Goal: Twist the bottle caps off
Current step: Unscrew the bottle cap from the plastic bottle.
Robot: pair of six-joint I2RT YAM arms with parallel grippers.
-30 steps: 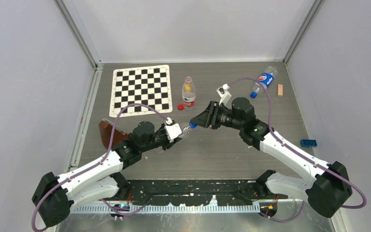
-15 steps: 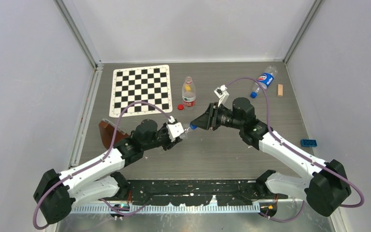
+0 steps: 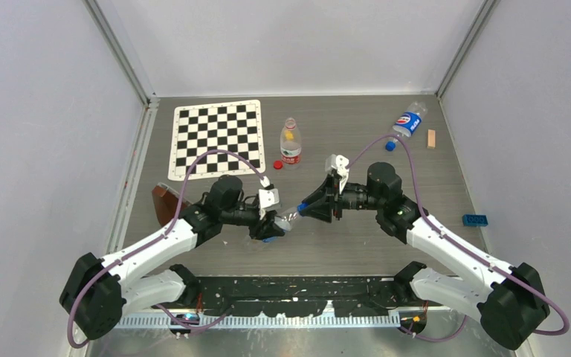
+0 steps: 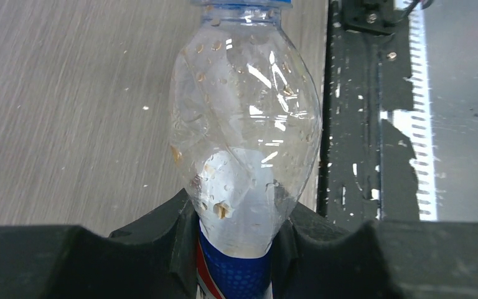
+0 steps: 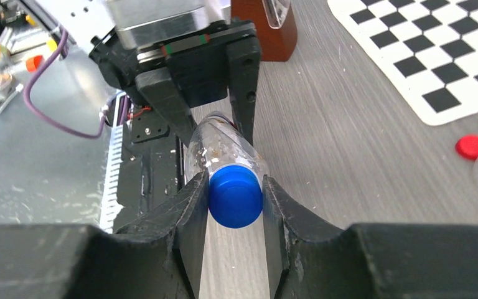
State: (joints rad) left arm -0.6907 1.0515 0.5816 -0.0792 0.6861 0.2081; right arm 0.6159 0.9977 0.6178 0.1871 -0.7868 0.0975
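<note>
A clear bottle (image 3: 288, 216) with a blue label hangs in the air between the two arms. My left gripper (image 3: 271, 223) is shut on its labelled body (image 4: 246, 137), the jaws pressing both sides near the label (image 4: 236, 261). My right gripper (image 5: 235, 199) is shut on its blue cap (image 5: 235, 196), with a finger (image 5: 193, 205) tight on each side. A red-labelled bottle (image 3: 291, 143) stands upright by the board, its red cap (image 3: 277, 165) lying loose beside it. A third bottle (image 3: 407, 123) lies at the far right with a blue cap (image 3: 390, 146) at its neck.
A chessboard mat (image 3: 218, 137) lies at the far left. A brown object (image 3: 169, 204) sits by the left arm. A blue brick (image 3: 475, 219) lies at the right edge and a small wooden block (image 3: 431, 138) at the far right.
Both grippers and the held bottle have shifted toward the near edge. The right gripper's jaws closed onto the blue cap, and the left wrist turned.
</note>
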